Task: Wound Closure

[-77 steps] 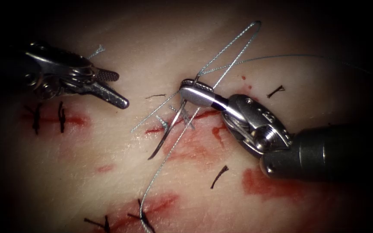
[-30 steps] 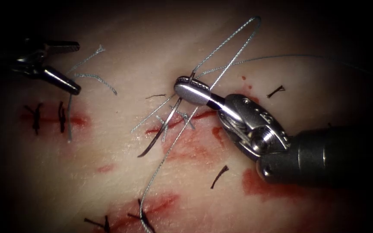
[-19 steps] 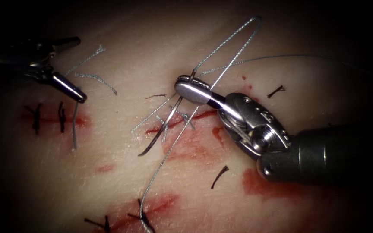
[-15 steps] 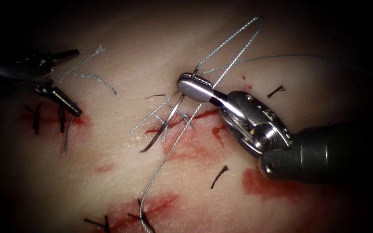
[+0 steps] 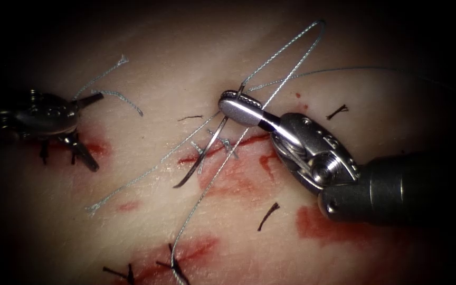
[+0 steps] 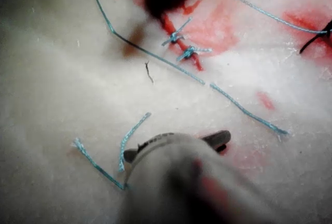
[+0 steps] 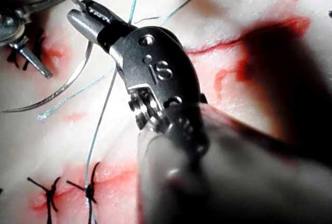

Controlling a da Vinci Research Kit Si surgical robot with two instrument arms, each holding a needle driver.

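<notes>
The curved needle hangs over the cut mid-tissue, free of the tissue, clamped near its thread end by the right tool. Thread loops beyond those jaws. Toward the tissue's left edge, the left tool gapes wide, holding nothing.

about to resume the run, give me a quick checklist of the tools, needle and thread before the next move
1. Right tool holds the needle near its thread end, jaws shut: ok.
2. Needle free of the tissue, its curve and tip lying over the cut: ok.
3. Left tool empty, jaws open, on the left of the cut: ok.
4. Thread loops above the right tool and is not caught in the left tool: ok.
5. Cut ends of thread lie loose by the left tool, close to its jaws: not ok.
6. Whether the needle tip touches the tissue: cannot tell.
</notes>
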